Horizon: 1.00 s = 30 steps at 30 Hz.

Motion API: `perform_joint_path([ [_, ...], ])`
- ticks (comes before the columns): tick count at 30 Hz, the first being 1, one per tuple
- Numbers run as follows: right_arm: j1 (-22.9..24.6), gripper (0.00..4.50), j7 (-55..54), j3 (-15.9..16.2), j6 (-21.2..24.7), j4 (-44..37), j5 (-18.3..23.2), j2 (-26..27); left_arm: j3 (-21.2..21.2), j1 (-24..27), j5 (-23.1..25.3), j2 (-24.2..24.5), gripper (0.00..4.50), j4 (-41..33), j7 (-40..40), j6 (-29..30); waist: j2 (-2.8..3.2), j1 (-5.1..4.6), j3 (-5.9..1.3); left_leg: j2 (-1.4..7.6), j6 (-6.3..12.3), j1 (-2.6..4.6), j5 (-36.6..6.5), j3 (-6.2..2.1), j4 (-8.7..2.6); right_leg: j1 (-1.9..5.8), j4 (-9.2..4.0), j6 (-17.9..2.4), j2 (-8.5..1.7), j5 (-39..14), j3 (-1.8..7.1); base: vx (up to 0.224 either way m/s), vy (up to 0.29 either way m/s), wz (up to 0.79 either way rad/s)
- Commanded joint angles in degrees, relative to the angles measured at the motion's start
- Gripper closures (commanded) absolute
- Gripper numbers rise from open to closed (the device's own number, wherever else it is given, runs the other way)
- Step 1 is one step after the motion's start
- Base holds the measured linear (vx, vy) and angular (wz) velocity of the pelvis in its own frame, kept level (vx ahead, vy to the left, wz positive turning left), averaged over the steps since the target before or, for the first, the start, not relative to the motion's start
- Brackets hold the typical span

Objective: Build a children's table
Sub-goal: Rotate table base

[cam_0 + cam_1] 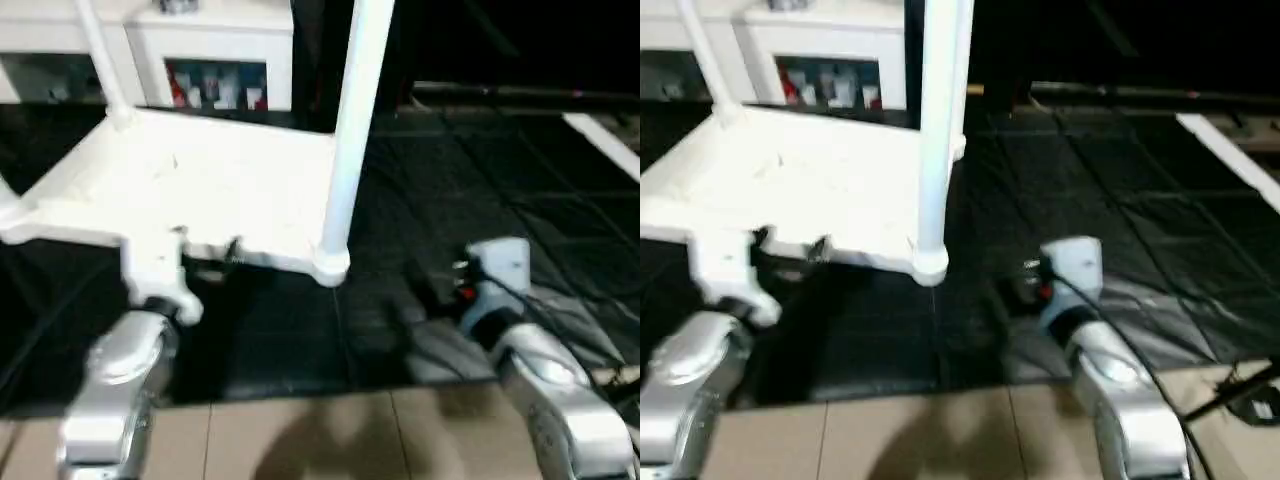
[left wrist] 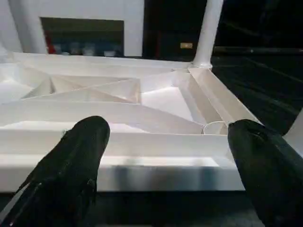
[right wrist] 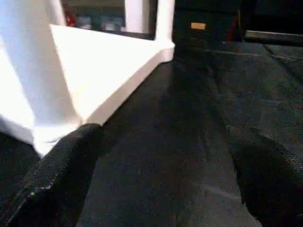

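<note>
Children's table top (image 1: 200,180) lies upside down on the black floor mat (image 1: 1120,220), ribbed underside up, white plastic legs (image 1: 350,130) standing in its corners, tops cut off. White cabinet (image 1: 215,50) behind; contents blurred. Left gripper (image 2: 165,156) open at the top's near edge. Right gripper (image 3: 161,175) open over mat beside the near corner.

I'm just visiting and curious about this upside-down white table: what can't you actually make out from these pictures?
- The near right leg: its upper end is cut off by the top edge of the left eye view.
- The far leg: also cut off at the top.
- The tabletop: its left corner runs past the picture's edge.
- Items behind the cabinet glass: too blurred to identify.
- The right gripper: its fingers lie in shadow in the eye views.
</note>
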Motion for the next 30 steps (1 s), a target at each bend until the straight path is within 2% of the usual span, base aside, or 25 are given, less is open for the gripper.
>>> perform_joint_path([
  [1,-0.5,0.00,-0.7,-0.4,0.6,0.7,-0.7,0.1,0.3,-0.1,0.2,0.2,0.03,0.8,0.0,-0.1,1.52,-0.50,-4.19,1.33,9.97,2.19,19.3,-1.79,-4.70,2.73,0.54,-11.5,-0.74,12.9,1.68,0.171,-0.024,0.10],
  [2,-0.6,0.00,-0.8,-0.5,0.5,0.8,-0.9,0.1,0.3,-0.2,0.2,0.2,0.03,0.8,0.0,-0.1,1.71,-2.39,-4.50,3.84,14.80,8.03,25.2,-5.12,-4.56,-2.89,2.93,-8.8,-0.20,10.1,0.57,0.186,-0.071,0.10],
  [3,-0.6,0.00,-0.8,-0.5,0.5,0.8,-0.9,0.1,0.3,-0.2,0.2,0.2,0.03,0.8,0.0,-0.1,1.33,-3.67,-3.74,9.45,24.70,11.88,26.4,-9.68,-5.96,-9.03,6.07,-2.9,-3.20,-4.6,1.40,0.186,-0.071,0.10],
  [4,-0.7,0.00,-0.8,-0.3,-0.7,1.2,-1.9,-0.3,0.4,-0.2,0.3,0.1,0.03,0.9,-0.1,-0.2,0.47,-3.39,-3.48,9.02,27.33,11.04,25.6,-9.18,-5.82,-10.37,6.78,-0.5,-5.02,-3.6,2.68,0.119,-0.066,-0.03],
  [5,-0.8,0.00,-0.7,-0.3,-0.9,1.3,-1.8,-0.4,0.5,-0.1,0.4,0.1,0.03,0.9,-0.1,-0.2,-0.42,-3.48,-3.35,6.74,25.65,10.01,23.0,-7.29,-5.26,-9.80,4.97,-1.3,-5.36,-0.3,3.72,0.088,-0.054,-0.04],
  [6,-0.8,0.00,-0.6,-0.3,-0.9,1.4,-1.6,-0.4,0.5,-0.1,0.4,0.0,0.03,0.9,-0.1,-0.3,-2.65,-2.19,-2.57,-1.98,18.84,4.06,10.5,-0.87,-3.21,-2.87,-0.46,-3.9,-5.18,3.0,6.41,0.088,-0.054,-0.04],
  [7,-0.8,0.00,-0.6,-0.3,-0.8,1.4,-1.6,-0.5,0.5,-0.1,0.4,0.0,0.03,0.9,-0.1,-0.3,-4.41,0.19,-2.97,-5.08,13.72,-2.80,-0.6,-0.34,4.08,5.53,-4.52,-11.5,-10.09,-4.1,14.22,0.126,-0.052,0.08],
  [8,-0.8,0.00,-0.7,-0.2,-0.8,1.5,-1.7,-0.7,0.5,0.0,0.4,0.0,0.03,0.9,-0.1,-0.3,-3.30,1.15,-2.85,-3.68,10.24,-4.40,0.0,-1.50,6.13,7.07,-4.37,-14.5,-12.39,-6.1,14.37,0.120,-0.050,0.03],
  [9,-0.8,0.00,-0.7,-0.1,-0.8,1.6,-1.8,-0.8,0.5,0.0,0.4,0.1,0.03,0.9,0.0,-0.3,-3.53,1.17,-2.46,-3.25,3.98,-6.15,2.7,-1.77,7.33,6.27,-3.74,-16.4,-10.28,-3.8,12.11,0.120,-0.050,0.03],
  [10,-0.9,0.00,-0.7,0.0,-0.8,1.6,-1.8,-0.9,0.5,0.0,0.4,0.1,0.03,1.0,0.0,-0.4,-2.82,1.18,-1.19,-2.23,1.11,-5.17,5.5,-1.75,5.61,4.37,-5.31,-18.1,-10.01,-7.3,9.52,0.083,-0.045,-0.09],
  [11,-0.9,0.00,-0.8,0.0,-0.6,1.7,-1.7,-0.8,0.5,-0.1,0.4,0.1,0.03,1.0,-0.1,-0.4,-1.83,1.31,-1.35,-1.31,0.98,-4.98,7.6,-1.81,3.72,4.10,-5.54,-18.6,-9.41,-9.8,7.98,0.087,-0.004,-0.05],
  [12,-0.8,0.00,-0.8,0.0,-0.6,1.7,-1.6,-0.7,0.5,0.0,0.4,0.1,0.03,1.0,-0.1,-0.4,0.17,1.06,-0.64,0.30,2.51,-3.94,8.7,-1.68,-1.09,3.51,-6.73,-16.4,-7.59,-17.6,4.88,0.087,-0.004,-0.05],
  [13,-0.8,0.00,-0.8,0.0,-0.8,1.8,-1.7,-0.7,0.5,0.0,0.4,0.1,0.03,1.0,-0.1,-0.4,2.64,-0.54,0.00,2.14,0.58,-2.79,-2.1,-3.04,-5.89,3.53,-4.54,-10.9,-2.95,-18.9,1.34,0.106,0.071,-0.08],
  [14,-0.8,0.00,-0.8,0.1,-1.0,1.9,-1.8,-0.7,0.5,0.1,0.4,0.1,0.03,1.0,-0.1,-0.4,3.13,-2.26,0.57,3.83,0.47,-1.91,-11.5,-6.02,-8.48,1.74,-0.35,-8.2,0.27,-17.9,0.27,0.162,0.079,0.01],
  [15,-0.8,0.00,-0.8,0.1,-1.0,1.9,-1.9,-0.7,0.5,0.1,0.4,0.1,0.03,1.0,-0.1,-0.4,3.53,-2.77,-2.45,7.19,6.89,5.78,-14.8,-10.30,-7.97,-3.00,5.37,-5.1,-0.68,-9.6,1.48,0.162,0.079,0.01],
  [16,-0.8,0.00,-0.8,0.1,-1.1,1.9,-1.9,-0.8,0.5,0.1,0.3,0.1,0.03,1.0,-0.3,-0.6,3.54,-3.34,-2.92,6.79,15.22,5.48,-3.3,-10.79,-6.61,-4.89,7.05,-0.8,-1.22,-3.9,1.86,0.158,0.023,0.04],
  [17,-0.8,0.00,-0.8,0.1,-1.1,2.0,-1.9,-0.7,0.6,0.1,0.2,0.0,0.03,1.0,-0.4,-0.8,3.18,-3.17,-2.76,6.46,18.58,5.17,4.6,-9.81,-5.55,-6.28,7.13,0.9,-1.63,-1.1,2.26,0.101,0.006,-0.03],
  [18,-0.9,0.00,-0.8,0.1,-1.1,2.1,-2.0,-0.7,0.4,0.0,0.2,0.4,0.03,1.0,-0.9,-0.5,2.05,-3.26,-3.11,5.91,23.95,3.84,24.4,-8.85,-4.32,-7.32,6.47,3.4,-2.97,5.7,3.65,0.101,0.006,-0.03],
  [19,-0.9,0.00,-0.8,0.1,-1.3,2.3,-2.1,-0.7,0.1,-0.2,0.3,1.0,0.03,1.3,-1.8,-0.6,0.02,-2.14,-3.07,2.63,20.70,0.47,33.5,-5.27,-2.06,-6.08,1.05,2.7,-5.75,17.0,6.37,0.067,-0.002,-0.01],
  [20,-1.1,0.00,-0.6,-0.1,-1.6,2.8,-2.2,-0.9,-1.3,-1.2,0.6,3.1,0.03,2.5,-5.2,-1.1,-1.36,-1.65,-3.22,0.37,16.46,-1.59,29.0,-3.41,-1.63,-4.00,-1.13,3.7,-6.66,20.3,7.65,0.037,-0.064,0.01],
  [21,-1.3,0.00,-0.5,-0.2,-1.7,3.0,-2.3,-1.1,-2.0,-2.0,0.7,4.5,0.03,3.3,-7.0,-0.8,-1.86,-0.97,-3.70,-1.68,10.52,-4.23,21.5,-2.70,-1.15,-1.36,-0.06,1.2,-8.24,29.3,9.31,0.037,-0.064,0.01],
  [22,-1.4,0.00,-0.2,-0.3,-1.9,3.3,-2.4,-1.3,-2.9,-2.8,0.8,6.0,0.03,4.1,-9.0,-0.8,-2.22,-1.07,-3.55,-1.27,8.15,-4.59,19.7,-2.84,-2.46,-0.83,-0.03,0.9,-7.89,32.4,8.42,0.028,-0.096,-0.03],
  [23,-1.4,0.00,-0.1,-0.3,-2.0,3.4,-2.4,-1.5,-3.4,-3.3,0.8,6.9,0.03,4.6,-10.3,-0.7,-1.84,-0.48,-3.53,-0.67,4.29,-3.25,13.4,-2.51,-3.29,-1.20,-0.21,-0.6,-6.51,29.2,7.31,-0.005,-0.068,-0.07],
  [25,-1.7,0.00,0.2,-0.5,-3.3,4.0,-2.8,-2.3,-5.6,-5.6,0.7,11.2,0.03,6.7,-17.3,-0.5,-0.07,-0.64,-2.62,0.74,0.01,-2.63,3.5,-2.61,-5.18,-1.40,-0.95,-6.7,-5.27,10.5,6.50,-0.002,-0.034,-0.03],
  [30,-1.8,0.00,1.2,-1.3,-3.9,4.3,-2.5,-3.3,-8.5,-9.5,0.7,17.5,0.03,10.4,-27.9,0.2,0.48,-0.80,-1.33,1.83,-3.75,-1.57,-13.2,-1.70,-6.50,-2.96,-2.58,-9.4,-5.13,-11.4,6.57,0.000,0.000,0.00],
])
